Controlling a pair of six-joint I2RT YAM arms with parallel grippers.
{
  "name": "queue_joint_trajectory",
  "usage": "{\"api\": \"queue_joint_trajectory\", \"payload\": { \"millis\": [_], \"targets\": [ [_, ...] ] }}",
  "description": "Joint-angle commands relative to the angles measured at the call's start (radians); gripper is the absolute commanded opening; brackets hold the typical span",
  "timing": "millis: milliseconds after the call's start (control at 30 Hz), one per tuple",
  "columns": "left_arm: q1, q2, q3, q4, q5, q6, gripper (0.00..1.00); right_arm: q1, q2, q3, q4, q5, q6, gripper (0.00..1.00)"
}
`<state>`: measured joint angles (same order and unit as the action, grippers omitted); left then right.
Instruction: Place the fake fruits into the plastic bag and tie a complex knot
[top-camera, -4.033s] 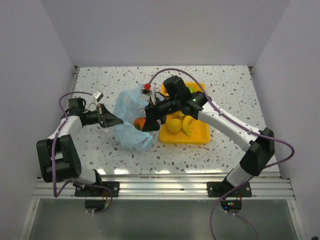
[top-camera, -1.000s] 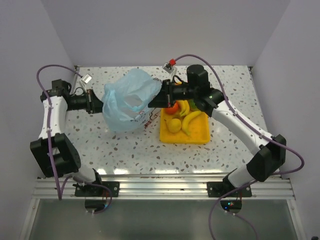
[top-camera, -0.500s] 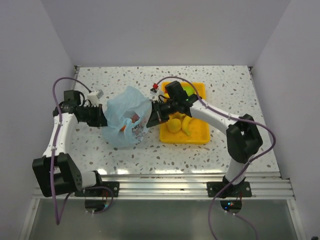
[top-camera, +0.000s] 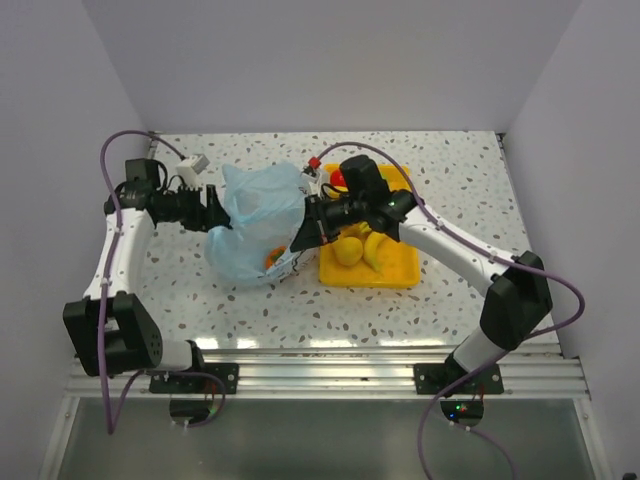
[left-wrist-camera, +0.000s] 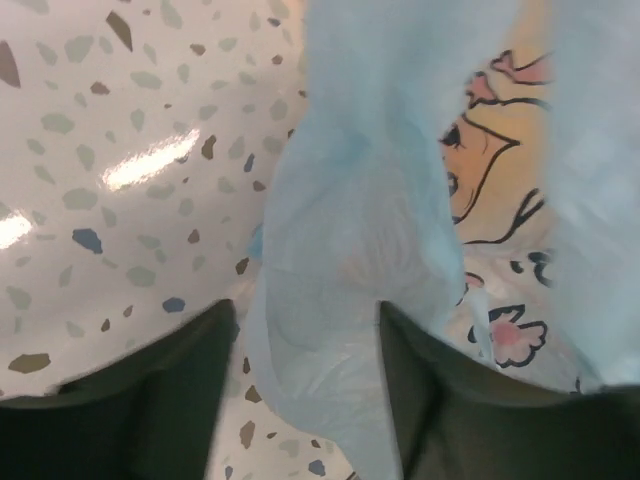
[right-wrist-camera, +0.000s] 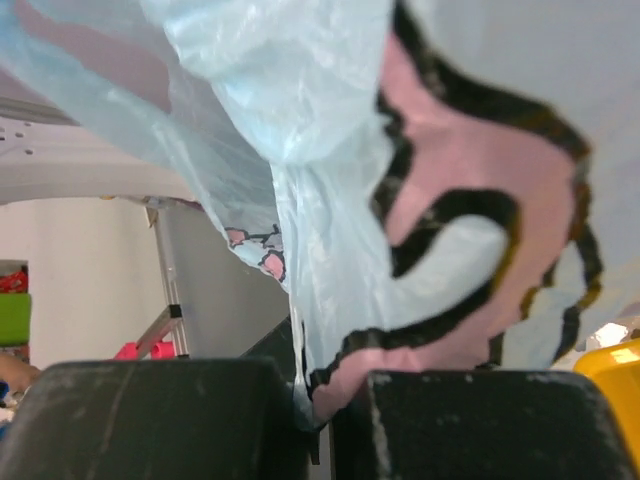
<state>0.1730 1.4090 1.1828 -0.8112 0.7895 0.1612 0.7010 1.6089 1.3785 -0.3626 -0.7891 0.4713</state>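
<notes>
The light-blue plastic bag (top-camera: 255, 212) hangs bunched between both arms, left of the tray. An orange (top-camera: 272, 258) shows through its lower film. My left gripper (top-camera: 216, 210) is at the bag's left edge. In the left wrist view it (left-wrist-camera: 305, 318) stands open, with a fold of bag film (left-wrist-camera: 350, 250) hanging loose between the fingers. My right gripper (top-camera: 305, 226) is shut on the bag's right edge; printed film (right-wrist-camera: 450, 230) is pinched between its fingers (right-wrist-camera: 180, 410). A lemon (top-camera: 347, 250), bananas (top-camera: 377, 246) and a red apple (top-camera: 338, 178) lie in the tray. No knot shows.
The yellow tray (top-camera: 398, 275) sits right of centre on the speckled table (top-camera: 180, 290), partly under my right arm. White walls close in the left, back and right sides. A metal rail runs along the near edge.
My left gripper has opened and let go of the bag's left side. The left gripper and the bag have shifted a little toward the far side.
</notes>
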Motion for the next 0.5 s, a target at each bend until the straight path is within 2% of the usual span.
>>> {"api": "queue_joint_trajectory", "payload": {
  "millis": [0, 100, 267, 367, 467],
  "targets": [
    [0.022, -0.111, 0.046, 0.041, 0.142, 0.004, 0.75, -0.001, 0.012, -0.039, 0.068, -0.041, 0.055, 0.0],
    [0.059, -0.186, 0.084, -0.014, 0.211, 0.085, 0.99, -0.008, 0.054, -0.032, 0.079, -0.058, 0.073, 0.0],
    [0.131, -0.168, 0.257, -0.284, 0.28, 0.296, 1.0, -0.026, 0.095, -0.038, 0.128, -0.053, 0.128, 0.0],
    [0.164, -0.139, 0.333, -0.504, 0.327, 0.496, 1.0, -0.028, 0.111, -0.042, 0.157, -0.05, 0.159, 0.0],
    [0.161, -0.191, 0.302, -0.503, 0.277, 0.534, 1.0, -0.031, 0.124, -0.033, 0.166, -0.061, 0.167, 0.0]
  ]
}}
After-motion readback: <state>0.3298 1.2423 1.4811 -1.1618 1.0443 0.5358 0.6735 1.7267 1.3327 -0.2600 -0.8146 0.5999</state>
